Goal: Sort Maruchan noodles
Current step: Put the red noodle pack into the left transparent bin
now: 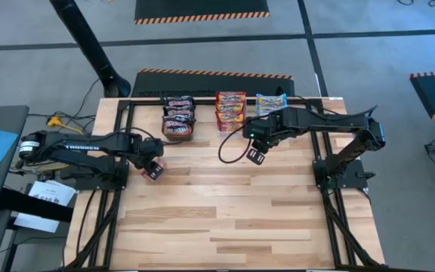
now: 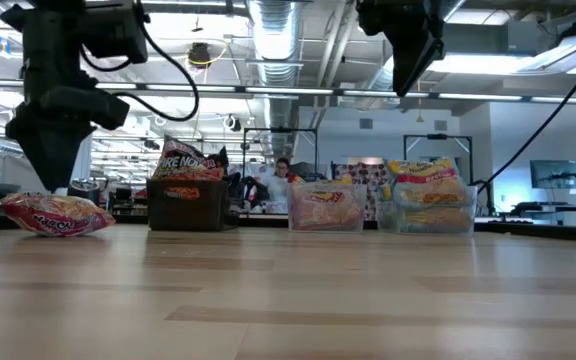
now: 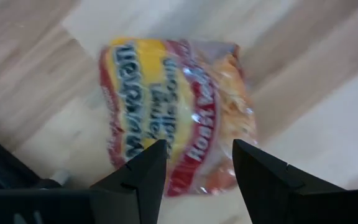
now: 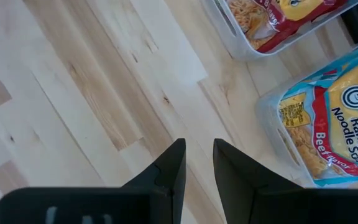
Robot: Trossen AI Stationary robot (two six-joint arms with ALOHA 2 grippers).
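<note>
Lying flat on the pale wood table (image 1: 225,204), left of the bins: one red-orange Maruchan packet (image 3: 176,118). Hovering just above it, fingers partly open, nothing held: left gripper (image 3: 194,168). Hanging empty over bare planks near the blue-packet bin (image 4: 328,124), fingers gapped narrowly: right gripper (image 4: 199,165). Showing only in the low view: a person sitting (image 2: 282,172) behind the bins.

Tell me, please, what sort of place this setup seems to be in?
Probably a large open lab or workshop: exposed ceiling ducts, hazard-striped floor mats, and a butcher-block table framed with robot arms.
</note>
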